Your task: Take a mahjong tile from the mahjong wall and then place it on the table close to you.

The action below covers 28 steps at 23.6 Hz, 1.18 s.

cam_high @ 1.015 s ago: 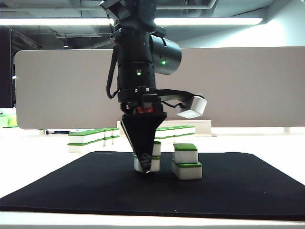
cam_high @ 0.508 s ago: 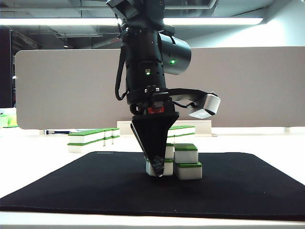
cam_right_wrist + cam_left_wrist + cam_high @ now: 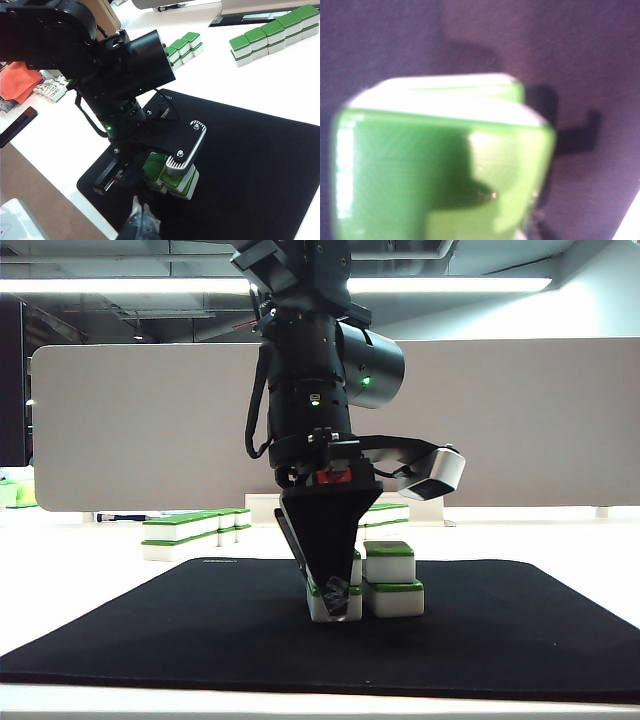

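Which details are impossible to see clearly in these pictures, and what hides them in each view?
- Exterior view: the left gripper covers the tile below it; grip or release cannot be told.
- Left wrist view: a blurred green tile fills the lower left of the frame; its face markings are unreadable.
- Right wrist view: the left arm hides most of the tiles on the black mat; the right gripper is cut off by the frame edge.

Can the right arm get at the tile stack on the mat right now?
Probably not cleanly: the left tool is down on the tile stack on the mat, its arm over it. Only the right tool's fingertips are visible.
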{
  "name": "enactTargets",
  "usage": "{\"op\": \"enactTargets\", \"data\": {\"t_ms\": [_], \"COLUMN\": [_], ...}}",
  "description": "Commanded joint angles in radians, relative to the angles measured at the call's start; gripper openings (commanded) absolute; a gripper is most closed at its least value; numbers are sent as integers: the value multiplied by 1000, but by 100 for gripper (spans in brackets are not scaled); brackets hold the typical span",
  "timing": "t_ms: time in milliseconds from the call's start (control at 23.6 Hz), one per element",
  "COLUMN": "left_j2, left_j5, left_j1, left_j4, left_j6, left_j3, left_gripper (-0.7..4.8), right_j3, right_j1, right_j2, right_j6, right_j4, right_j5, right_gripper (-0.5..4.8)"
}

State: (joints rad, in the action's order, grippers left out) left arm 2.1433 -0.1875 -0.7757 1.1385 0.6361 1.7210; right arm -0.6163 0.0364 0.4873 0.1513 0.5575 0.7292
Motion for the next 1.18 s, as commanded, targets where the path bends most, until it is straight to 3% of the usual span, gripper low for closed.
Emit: {"op": "enactTargets", "data": {"t_ms": [42,127,169,211,423,1057,1184], "left_j2": [24,23,21,21,11,-69,-110], "left_j5": [11,43,100,125,155,162,202], "left_j1": [-3,-3,-3,-3,-1,1,6], "left_j4": [-11,-10,-10,3,80,253,279], "left_j6": [-9,-15,-43,-50,-50,-95,-97], "left_j3": [-16,-14,-14,-6,64,65,65], "left_gripper": [311,330,405,414,414,410,402], "right_j3": [-3,-3,-3,-3,-3,-3,-3], "right_j1": [0,0,0,0,1,0,0], "right_j2": [-1,-1,-1,-1,-2,-1,-1], "right_j6": [-3,-2,-2,-2,-2,-2,-2], "right_j4": [-16,-16,-16,-16,-15,-15,-15], "right_j5": [2,2,2,2,3,3,3], "right_gripper": [-1,-1,-1,-1,-1,-1,-1]}}
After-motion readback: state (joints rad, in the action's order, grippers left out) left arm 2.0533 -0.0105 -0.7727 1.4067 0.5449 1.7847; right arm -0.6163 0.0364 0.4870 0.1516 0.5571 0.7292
